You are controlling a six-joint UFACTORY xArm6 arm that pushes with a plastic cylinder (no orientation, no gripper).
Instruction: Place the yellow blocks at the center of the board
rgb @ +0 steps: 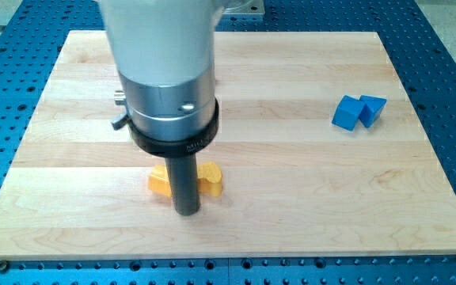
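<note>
Two yellow blocks [165, 181] [210, 179], two blue blocks [344, 113] [373, 110], one wooden board [291, 190], one rod with my tip [188, 212]

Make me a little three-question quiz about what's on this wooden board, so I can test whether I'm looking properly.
1. True or false: the two blue blocks sit touching each other near the view's right edge of the wooden board.
2. Which colour are the blocks right behind my tip? A) green B) yellow C) red
3. Fill in: my tip stands just toward the view's ______ of the yellow blocks, partly hiding them.

Key: 1 true; 2 B; 3 bottom.
</note>
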